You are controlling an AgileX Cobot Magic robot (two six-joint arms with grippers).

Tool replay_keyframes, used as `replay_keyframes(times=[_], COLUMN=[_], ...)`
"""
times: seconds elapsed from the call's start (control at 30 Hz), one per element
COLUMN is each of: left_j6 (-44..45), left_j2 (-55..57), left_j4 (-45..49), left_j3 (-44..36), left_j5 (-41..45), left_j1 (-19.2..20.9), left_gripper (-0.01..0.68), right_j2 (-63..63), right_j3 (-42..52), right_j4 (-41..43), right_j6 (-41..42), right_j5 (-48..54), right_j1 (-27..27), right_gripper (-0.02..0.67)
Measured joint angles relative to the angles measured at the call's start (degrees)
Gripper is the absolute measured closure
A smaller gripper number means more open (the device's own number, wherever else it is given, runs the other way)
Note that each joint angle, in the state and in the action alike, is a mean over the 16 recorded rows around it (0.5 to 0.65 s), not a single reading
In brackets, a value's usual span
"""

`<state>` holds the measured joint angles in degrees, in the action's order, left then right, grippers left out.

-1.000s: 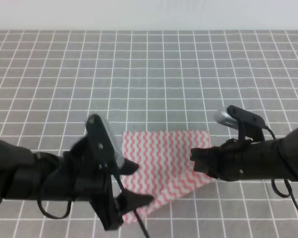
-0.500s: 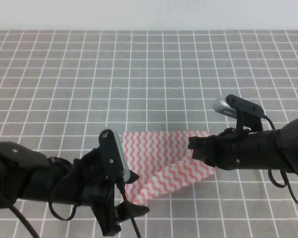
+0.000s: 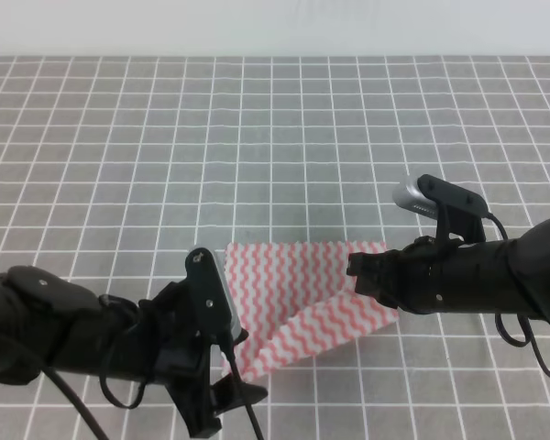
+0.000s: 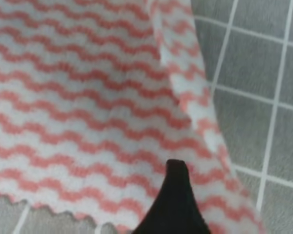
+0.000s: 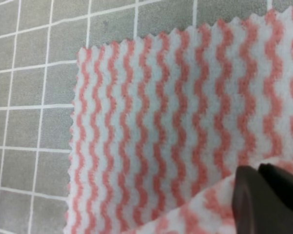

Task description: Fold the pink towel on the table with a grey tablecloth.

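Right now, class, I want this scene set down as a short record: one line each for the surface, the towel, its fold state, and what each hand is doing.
surface: table with a grey tablecloth, white grid lines
towel: pink towel, wavy pink-and-white stripes, jagged edges
fold state: partly folded, the near edge raised over the flat part
left hand: at the towel's near left corner; grip hidden
right hand: at the towel's right edge; grip not clear

Black cabled arms, silver-capped cameras
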<state>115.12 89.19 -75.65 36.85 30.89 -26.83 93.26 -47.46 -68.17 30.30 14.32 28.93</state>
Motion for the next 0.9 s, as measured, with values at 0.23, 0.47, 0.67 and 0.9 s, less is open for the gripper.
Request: replay_keyframes(times=[0.23, 0.47, 0.67, 0.9], left_j6=[-0.1, -0.2, -0.3, -0.7], left_j2=[1.5, 2.2, 2.2, 2.2], left_j4=[1.1, 1.5, 2.9, 5.3], left_j3=[0.0, 0.0, 0.0, 0.0], left_j5=[-2.3, -4.3, -4.3, -3.3], left_j1=[0.0, 0.0, 0.0, 0.0], left_gripper=[0.181, 0.253, 0.317, 0.356], right_j2=[0.0, 0.0, 0.0, 0.1], right_j3=[0.0, 0.0, 0.0, 0.0], right_j4=[0.0, 0.0, 0.1, 0.0], right_j6=[0.0, 0.2, 0.4, 0.5], right_j5=[0.0, 0.1, 0.1, 0.1], right_j1=[0.0, 0.0, 0.0, 0.0], right_gripper=[0.664, 0.664, 0.664, 0.664])
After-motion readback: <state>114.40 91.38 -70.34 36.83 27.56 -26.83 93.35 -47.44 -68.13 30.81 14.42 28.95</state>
